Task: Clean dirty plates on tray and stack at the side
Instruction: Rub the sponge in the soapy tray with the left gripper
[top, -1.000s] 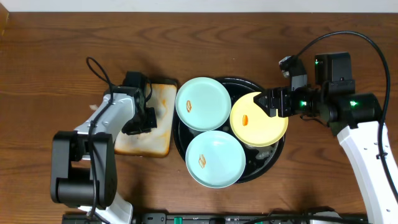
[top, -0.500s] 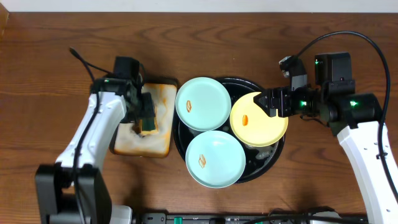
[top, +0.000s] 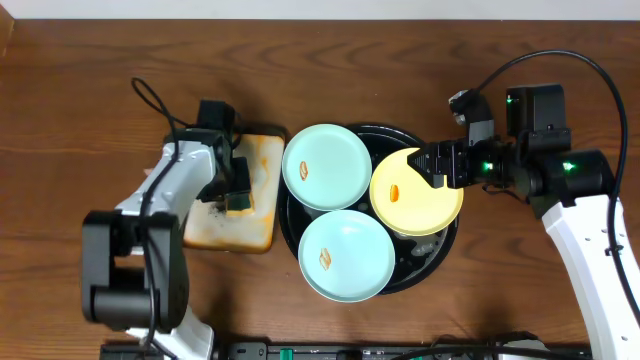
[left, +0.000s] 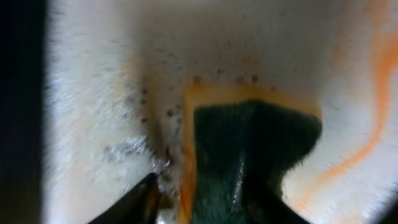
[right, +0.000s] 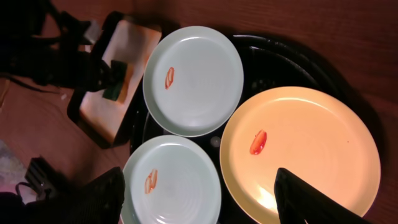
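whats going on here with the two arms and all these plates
Two robot arms are set up to clean plates. The left pincer is down on a green-and-yellow sponge in the stained cream tray; whether it grips it is unclear. The right pincer is open at the rim of the yellow plate. That plate, the far mint plate and the near mint plate lie on the black tray, each with an orange smear. None is clean or stacked yet.

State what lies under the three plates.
The black tray lies under the plates; its rim and dark floor show in the gaps between them. Whatever lies directly beneath each plate is covered.
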